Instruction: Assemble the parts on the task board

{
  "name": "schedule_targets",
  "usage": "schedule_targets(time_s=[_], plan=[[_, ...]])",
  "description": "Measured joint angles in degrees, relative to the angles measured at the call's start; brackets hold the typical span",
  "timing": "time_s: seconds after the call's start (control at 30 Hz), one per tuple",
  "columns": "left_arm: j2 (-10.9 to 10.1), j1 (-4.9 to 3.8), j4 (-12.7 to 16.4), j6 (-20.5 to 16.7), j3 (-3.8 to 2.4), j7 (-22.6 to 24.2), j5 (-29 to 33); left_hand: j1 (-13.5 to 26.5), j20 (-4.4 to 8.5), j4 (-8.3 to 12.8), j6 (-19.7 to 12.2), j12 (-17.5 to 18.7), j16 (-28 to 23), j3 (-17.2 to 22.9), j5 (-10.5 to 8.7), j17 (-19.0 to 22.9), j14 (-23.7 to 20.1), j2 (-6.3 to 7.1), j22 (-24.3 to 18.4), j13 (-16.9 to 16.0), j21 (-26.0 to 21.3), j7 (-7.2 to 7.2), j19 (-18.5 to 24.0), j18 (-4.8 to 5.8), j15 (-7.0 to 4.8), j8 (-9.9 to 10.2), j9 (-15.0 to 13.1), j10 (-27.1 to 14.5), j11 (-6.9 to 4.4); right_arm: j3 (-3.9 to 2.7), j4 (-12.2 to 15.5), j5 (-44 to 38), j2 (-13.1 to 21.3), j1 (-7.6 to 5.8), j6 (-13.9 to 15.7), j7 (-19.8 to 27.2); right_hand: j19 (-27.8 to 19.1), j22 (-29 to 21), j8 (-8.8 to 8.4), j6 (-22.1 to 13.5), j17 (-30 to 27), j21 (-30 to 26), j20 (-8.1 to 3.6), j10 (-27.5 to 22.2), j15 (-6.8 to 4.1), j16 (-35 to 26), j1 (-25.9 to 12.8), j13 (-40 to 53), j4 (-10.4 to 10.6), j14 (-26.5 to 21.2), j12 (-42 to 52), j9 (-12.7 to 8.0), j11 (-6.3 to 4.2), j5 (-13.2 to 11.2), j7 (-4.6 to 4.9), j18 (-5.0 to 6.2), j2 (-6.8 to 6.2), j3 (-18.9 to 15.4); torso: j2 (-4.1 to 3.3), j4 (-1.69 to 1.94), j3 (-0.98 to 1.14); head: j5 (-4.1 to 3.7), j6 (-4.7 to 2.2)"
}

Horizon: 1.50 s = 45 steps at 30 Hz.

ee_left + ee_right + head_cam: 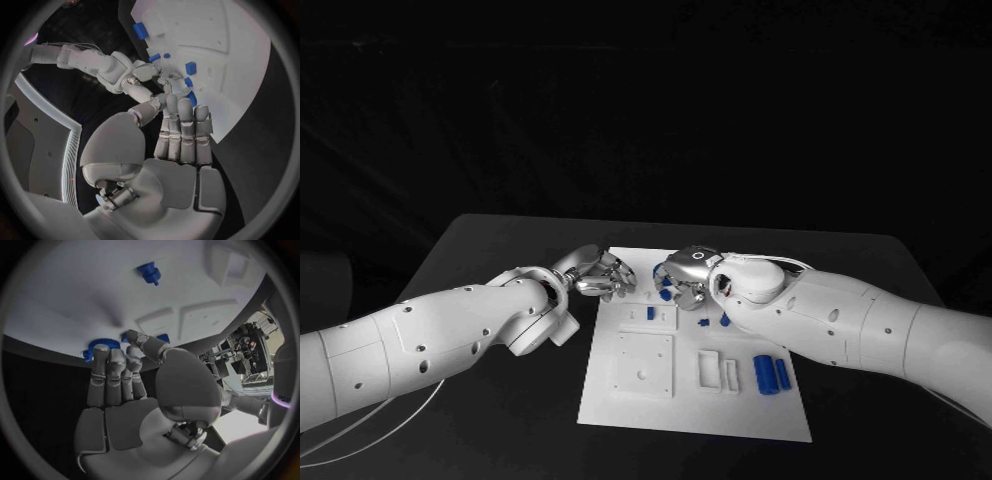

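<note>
Head view: both hands at task board's (697, 405) far edge. Right hand (687, 275), fingers curled and part open, empty, touches blue round part (99, 346). Left hand (593, 275) likewise empty, beside.

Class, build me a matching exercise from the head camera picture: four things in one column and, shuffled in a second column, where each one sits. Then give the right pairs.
Things
1. left hand
2. right hand
3. pair of blue cylinders
4. task board

Places
A. near the board's right edge, beside the right arm
B. over the board's far left corner
C. in the middle of the black table
D. over the board's far end, among small blue parts

Pairs: 1-B, 2-D, 3-A, 4-C
</note>
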<state>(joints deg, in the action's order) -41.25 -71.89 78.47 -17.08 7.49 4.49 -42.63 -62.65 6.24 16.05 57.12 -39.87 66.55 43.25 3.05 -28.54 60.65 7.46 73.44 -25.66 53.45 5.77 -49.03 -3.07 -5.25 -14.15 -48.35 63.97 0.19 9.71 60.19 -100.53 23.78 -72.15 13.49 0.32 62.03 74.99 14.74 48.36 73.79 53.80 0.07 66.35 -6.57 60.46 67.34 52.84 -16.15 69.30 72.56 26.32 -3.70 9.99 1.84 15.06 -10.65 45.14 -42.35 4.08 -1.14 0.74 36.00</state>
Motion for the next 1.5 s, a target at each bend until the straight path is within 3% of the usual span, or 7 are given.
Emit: schedule_targets(time_s=[0.57,0.63,0.8,0.9,0.97,1.2,1.5], plan=[[-0.1,-0.21,0.2,0.0,0.0,-0.1,0.2,0.0,-0.2,-0.3,-0.2,0.4,-0.2,-0.3,0.0,0.0,-0.2,0.0,0.0,0.3,-0.2,0.13,0.2,0.0,0.22,0.2,0.1,0.0,0.0,0.42,-1.1,-0.2,-0.5,0.01,-0.9,0.6,0.0,0.0,0.32,0.0,-0.1,0.6,0.01,0.0,0.01,0.6,-0.3,0.3,0.0,0.0,0.0,0.1,0.01,-1.1,0.02,-0.01,-0.27,0.9,-0.07,-0.02,-0.07,0.17,0.28],[-0.1,-0.22,0.2,0.0,0.0,-0.2,0.2,0.0,-0.2,-0.3,-0.4,0.4,-0.2,-0.3,0.0,0.0,-0.2,0.0,0.0,0.3,-0.2,0.32,0.2,0.0,0.22,0.2,0.1,0.0,0.0,0.43,-1.1,-0.2,-0.5,0.01,-0.9,0.6,-0.2,0.0,0.91,0.7,-0.1,0.6,-0.18,0.0,0.05,0.8,-0.6,0.5,-0.2,-0.3,0.0,0.2,0.03,-1.3,0.73,-0.03,-0.05,1.1,-0.03,-0.02,-0.07,0.18,0.34],[-0.1,-0.24,0.2,0.0,-0.01,-0.2,0.2,0.0,-0.2,-0.3,-0.4,0.4,-0.2,-0.3,0.0,0.0,-0.2,0.0,0.0,0.4,-0.2,0.27,0.2,0.0,0.23,0.2,0.1,0.0,0.01,0.43,-1.2,0.1,-0.4,0.01,-0.8,0.7,-0.2,0.0,1.88,2.4,-0.3,1.0,-0.18,-0.5,0.02,1.1,-1.3,0.8,-0.3,-0.4,0.2,0.5,1.58,-1.8,2.2,-0.44,0.1,1.0,0.01,-0.07,-0.07,0.2,0.38],[-0.1,-0.24,0.2,0.0,-0.01,-0.2,0.3,0.0,-0.2,-0.3,-0.4,0.4,-0.2,-0.3,0.0,0.0,-0.2,0.0,0.1,0.4,-0.2,0.26,0.2,0.0,0.23,0.2,0.1,-0.2,0.2,0.43,-1.2,0.6,-0.4,0.01,-0.7,0.8,-0.2,0.0,2.83,2.9,-0.4,1.2,-0.18,-0.4,0.03,1.4,-2.2,1.0,-0.2,-0.4,0.5,0.8,2.47,-3.2,2.68,-0.63,1.02,0.2,0.01,-0.09,-0.06,0.14,0.36],[-0.1,-0.24,0.2,0.1,-0.01,-0.3,0.3,0.2,-0.2,-0.5,-0.4,0.4,-0.2,-0.5,0.0,0.0,-0.2,-0.23,0.1,0.5,-0.4,0.26,0.2,0.0,0.23,0.2,0.1,-0.2,0.2,0.43,-1.1,0.9,-0.4,0.01,-0.7,0.9,-0.2,0.0,3.52,4.5,-0.5,1.4,-0.18,-0.5,0.21,1.4,-3.5,1.1,0.1,-0.6,0.6,1.0,3.0,-5.3,3.13,-0.95,1.84,-0.4,0.01,-0.09,-0.05,0.09,0.33],[-0.1,-0.24,0.2,0.1,-0.01,-0.3,0.3,0.2,-0.2,-0.5,-0.6,0.7,-0.3,-0.5,0.0,0.0,-0.2,-0.24,0.1,0.5,-0.4,0.43,0.2,0.0,0.24,0.4,0.1,-0.2,0.21,0.43,-1.0,1.8,-0.5,-0.01,-0.4,1.1,-0.2,0.0,4.06,5.2,-0.6,1.4,-0.17,-0.6,0.36,1.8,-5.6,1.3,0.9,-0.7,0.8,1.1,3.51,-7.1,2.71,-1.02,2.73,-1.2,0.01,-0.09,-0.05,-0.05,0.28],[-0.1,-0.25,0.2,0.2,-0.01,-0.5,0.3,0.2,-0.08,-0.5,-0.7,0.7,-0.4,-0.5,0.0,0.0,-0.4,-0.24,0.1,0.6,-0.4,0.42,0.3,0.0,0.43,0.4,0.2,-0.2,0.22,0.43,-0.8,2.5,0.0,0.0,-0.3,1.1,-0.4,0.0,3.67,4.9,-0.7,1.7,-0.62,-0.6,0.54,1.8,-5.0,1.3,-0.2,-0.9,0.8,0.8,3.51,-7.1,2.96,-0.87,2.15,-1.1,0.01,-0.09,-0.05,-0.1,0.4]])
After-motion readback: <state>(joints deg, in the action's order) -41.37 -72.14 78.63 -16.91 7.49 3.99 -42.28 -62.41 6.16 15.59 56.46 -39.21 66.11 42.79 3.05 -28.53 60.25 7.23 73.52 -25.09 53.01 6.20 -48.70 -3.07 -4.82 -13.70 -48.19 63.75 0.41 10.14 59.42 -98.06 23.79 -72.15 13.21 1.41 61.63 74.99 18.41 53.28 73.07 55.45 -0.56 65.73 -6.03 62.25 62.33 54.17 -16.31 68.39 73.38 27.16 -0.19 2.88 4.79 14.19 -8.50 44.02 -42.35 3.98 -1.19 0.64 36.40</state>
